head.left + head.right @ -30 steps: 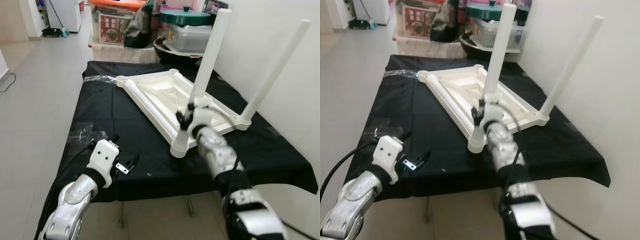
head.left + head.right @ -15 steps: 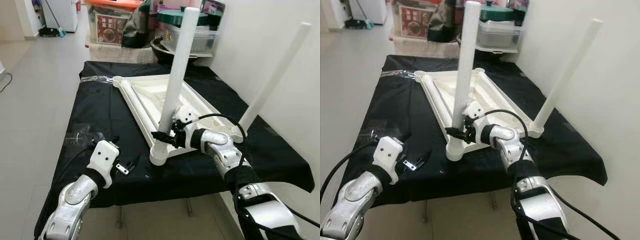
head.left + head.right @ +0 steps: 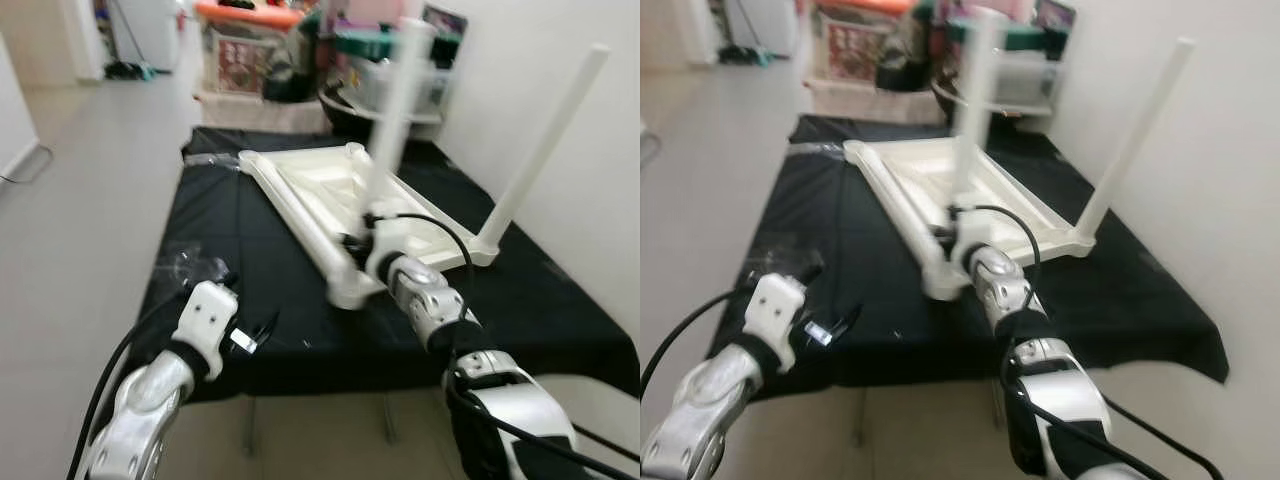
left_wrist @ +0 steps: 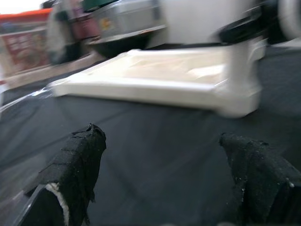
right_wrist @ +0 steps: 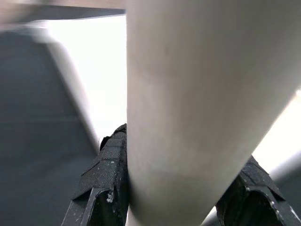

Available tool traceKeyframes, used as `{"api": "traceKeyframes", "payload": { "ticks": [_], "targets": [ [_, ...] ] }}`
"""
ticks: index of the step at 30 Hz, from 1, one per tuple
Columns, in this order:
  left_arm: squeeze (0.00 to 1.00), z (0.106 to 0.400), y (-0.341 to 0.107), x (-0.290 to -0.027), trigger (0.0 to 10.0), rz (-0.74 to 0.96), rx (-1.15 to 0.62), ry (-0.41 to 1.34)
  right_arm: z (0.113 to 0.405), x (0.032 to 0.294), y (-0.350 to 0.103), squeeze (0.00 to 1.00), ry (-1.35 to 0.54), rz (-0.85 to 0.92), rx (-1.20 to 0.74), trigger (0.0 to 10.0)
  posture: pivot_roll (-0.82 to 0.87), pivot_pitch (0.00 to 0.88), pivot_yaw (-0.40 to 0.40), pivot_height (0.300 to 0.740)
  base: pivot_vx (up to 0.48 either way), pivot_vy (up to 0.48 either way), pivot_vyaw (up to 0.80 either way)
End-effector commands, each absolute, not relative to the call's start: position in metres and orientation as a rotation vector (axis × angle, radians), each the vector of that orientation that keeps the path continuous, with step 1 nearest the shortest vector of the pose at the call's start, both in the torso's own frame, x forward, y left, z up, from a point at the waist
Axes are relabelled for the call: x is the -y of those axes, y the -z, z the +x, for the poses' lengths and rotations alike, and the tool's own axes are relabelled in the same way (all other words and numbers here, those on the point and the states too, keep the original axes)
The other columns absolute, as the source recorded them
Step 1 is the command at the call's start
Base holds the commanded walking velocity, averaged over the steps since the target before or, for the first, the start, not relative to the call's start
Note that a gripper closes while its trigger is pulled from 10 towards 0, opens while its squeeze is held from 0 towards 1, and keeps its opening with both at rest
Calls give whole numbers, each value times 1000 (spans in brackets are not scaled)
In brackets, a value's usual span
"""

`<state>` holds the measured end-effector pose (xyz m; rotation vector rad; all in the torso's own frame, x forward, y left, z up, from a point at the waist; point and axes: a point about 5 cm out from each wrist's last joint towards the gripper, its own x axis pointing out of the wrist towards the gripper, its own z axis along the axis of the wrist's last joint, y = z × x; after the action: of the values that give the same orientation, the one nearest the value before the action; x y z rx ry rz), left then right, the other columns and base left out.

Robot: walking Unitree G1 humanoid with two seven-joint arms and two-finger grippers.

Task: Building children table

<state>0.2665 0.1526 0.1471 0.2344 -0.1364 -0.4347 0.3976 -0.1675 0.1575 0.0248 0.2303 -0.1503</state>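
Note:
A white children's table top (image 3: 320,185) lies upside down on the black-covered table (image 3: 230,240). One white leg (image 3: 545,140) stands in its far right corner. My right gripper (image 3: 362,225) is shut on the lower end of a second white leg (image 3: 395,110), blurred and held upright in the near corner socket (image 3: 347,293). In the right wrist view the black fingers (image 5: 106,183) press on both sides of that leg (image 5: 188,94). My left gripper (image 3: 250,310) is open and holds nothing, low over the cloth by the front left edge; its wrist view faces the table top (image 4: 155,80).
Crumpled clear plastic (image 3: 185,265) lies on the cloth near my left gripper. Storage boxes and pots (image 3: 250,60) are stacked behind the table. A white wall (image 3: 600,200) runs close along the right side. Tiled floor (image 3: 80,200) lies to the left.
Half a second ago the held leg stood at the near corner socket; now its foot is still in that socket. The camera has shifted. My left arm stays put.

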Motion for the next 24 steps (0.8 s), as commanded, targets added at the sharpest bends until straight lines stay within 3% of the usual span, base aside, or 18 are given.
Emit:
{"api": "traceKeyframes", "payload": {
  "ticks": [1, 3, 4, 5, 6, 7, 8, 14, 15, 19, 24],
  "targets": [
    [0, 266, -145, -150, 10000, 244, 131, 452, 376, 184, -129, 0, 366, -67, -296, 0, 120, 0, -153, 740, 0, 0, 0],
    [0, 266, -144, -149, 10000, 243, 127, 459, 359, 168, -118, 0, 347, -92, -294, 0, 112, 0, -144, 740, 0, 0, 0],
    [0, 266, -144, -149, 10000, 244, 127, 461, 354, 155, -116, 0, 285, -87, -309, 5569, 108, 0, -141, 740, 0, 0, 0],
    [0, 266, -144, -149, 10000, 244, 127, 463, 351, 145, -115, 0, 229, -82, -318, 8275, 106, 0, -139, 740, 0, 0, 0],
    [0, 267, -144, -149, 10000, 244, 127, 463, 350, 134, -118, 0, 171, -78, -311, 10000, 98, 0, -135, 740, 0, 0, 0],
    [0, 267, -144, -149, 10000, 244, 127, 463, 350, 134, -118, 0, 171, -78, -311, 10000, 98, 0, -135, 740, 0, 0, 0],
    [0, 269, -145, -149, 10000, 247, 129, 465, 353, 124, -131, 1000, 90, -54, -236, 10000, 95, 0, -133, 740, 0, 0, 0],
    [0, 270, -146, -149, 10000, 247, 135, 463, 367, 130, -161, 961, 59, -64, -136, 10000, 100, 0, -142, 740, 0, 0, 0],
    [0, 270, -146, -149, 10000, 246, 136, 461, 371, 134, -169, 0, 54, -79, -111, 10000, 100, 0, -142, 740, 0, 0, 0],
    [0, 268, -145, -150, 10000, 243, 132, 455, 383, 143, -219, 0, -331, 35, 61, 10000, 100, 0, -142, 740, 0, 0, 0],
    [0, 267, -144, -150, 10000, 245, 131, 456, 379, 152, -236, 0, -460, -18, 139, 10000, 100, 0, -142, 740, 0, 0, 0]
  ]
}}
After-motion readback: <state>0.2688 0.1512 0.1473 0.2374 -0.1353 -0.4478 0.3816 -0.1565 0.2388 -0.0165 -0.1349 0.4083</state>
